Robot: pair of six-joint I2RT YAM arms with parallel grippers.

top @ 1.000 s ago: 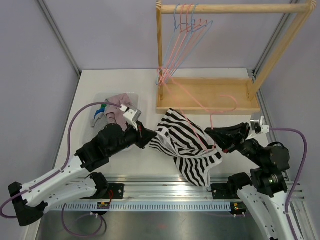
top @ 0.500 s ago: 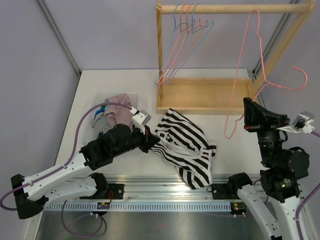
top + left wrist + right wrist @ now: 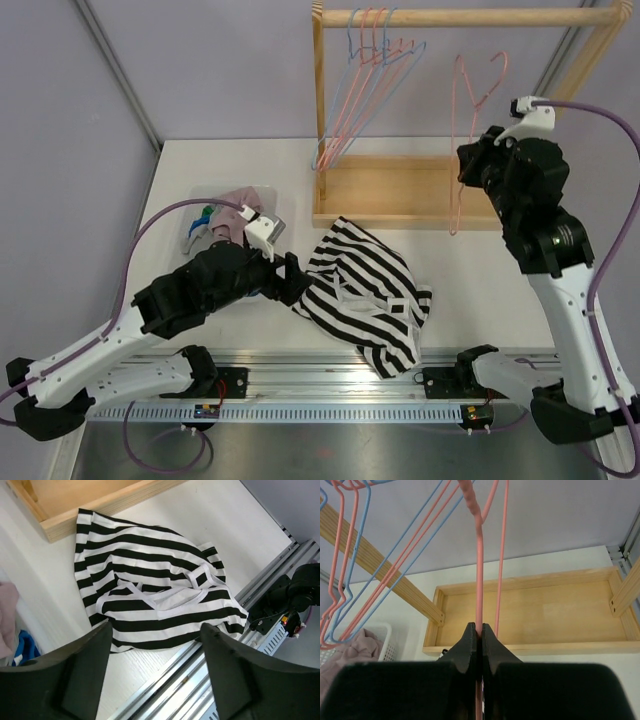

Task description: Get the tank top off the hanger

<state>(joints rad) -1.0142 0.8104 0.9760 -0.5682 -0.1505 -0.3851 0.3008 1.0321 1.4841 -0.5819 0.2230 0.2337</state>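
The black-and-white striped tank top [image 3: 365, 295] lies crumpled on the table in front of the rack, off the hanger; the left wrist view shows the tank top [image 3: 150, 595] spread out below the fingers. My left gripper [image 3: 290, 280] hovers at its left edge, open [image 3: 155, 630], holding nothing. My right gripper [image 3: 465, 165] is raised high beside the rack and shut on the wire of the bare pink hanger [image 3: 470, 90]. In the right wrist view the hanger [image 3: 479, 570] runs up from between the closed fingertips of that gripper [image 3: 480, 628].
A wooden rack with a top rail [image 3: 460, 17] and a tray-like base [image 3: 400, 190] stands at the back. Several pink and blue hangers [image 3: 370, 70] hang at its left end. A white basket of clothes [image 3: 235, 205] sits behind my left arm. The metal rail [image 3: 210, 675] runs along the near edge.
My left gripper opened and let go of the tank top, which stays on the table. My right arm lifted the hanger, now free of the top, up towards the rack's rail.
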